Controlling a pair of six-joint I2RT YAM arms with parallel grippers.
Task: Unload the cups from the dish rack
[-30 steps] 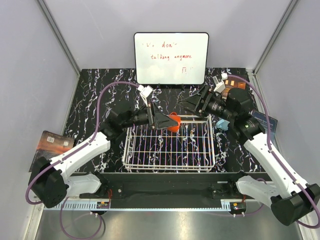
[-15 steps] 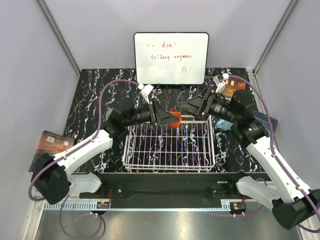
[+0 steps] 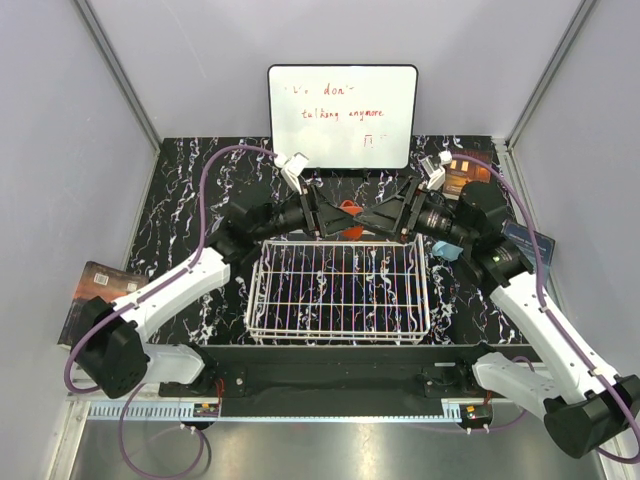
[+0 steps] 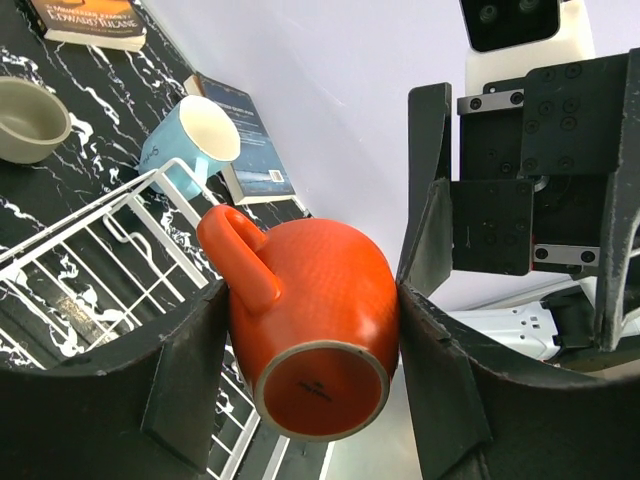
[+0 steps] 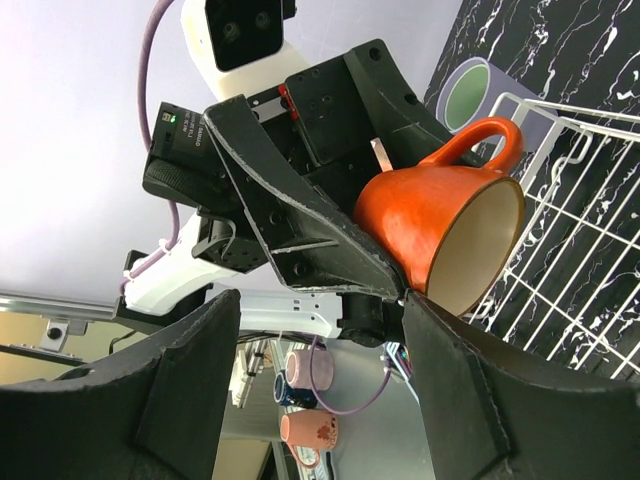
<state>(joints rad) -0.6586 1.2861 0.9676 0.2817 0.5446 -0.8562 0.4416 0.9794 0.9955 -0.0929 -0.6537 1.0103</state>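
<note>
**A:** The left gripper (image 4: 310, 350) — what has it got?

**B:** The small red-orange cup (image 4: 320, 290), clamped across its belly. One of its fingers (image 4: 185, 380) presses the side by the handle and the other presses the opposite side. The jaws stand fairly wide, spread by the cup's body. The cup is tilted, base towards the wrist and mouth pointing away from it.

**A:** Where is that against the dish rack (image 3: 336, 336)?

**B:** The rack lies below the fingertips and back towards the arm's base. The cup hangs in the air about over the rack's far rim.

**A:** And the right gripper (image 5: 320, 330)?

**B:** Its fingers are spread apart with nothing between them. It points at the left gripper, almost tip to tip, and the cup's mouth faces it just ahead of its fingertips. Whether it touches the cup I cannot tell.

**A:** Any other cups?

**B:** Beyond the left gripper's tips, just outside a corner of the rack, the light blue handled mug (image 4: 190, 140) sits on the black marbled table (image 3: 200, 200). The small grey-brown cup (image 4: 30, 120) sits farther out from that gripper, near a book (image 4: 90, 20). Ahead of the right gripper, past the held cup, a tumbler with a green inside (image 5: 470, 95) stands just outside another corner of the rack.
</note>
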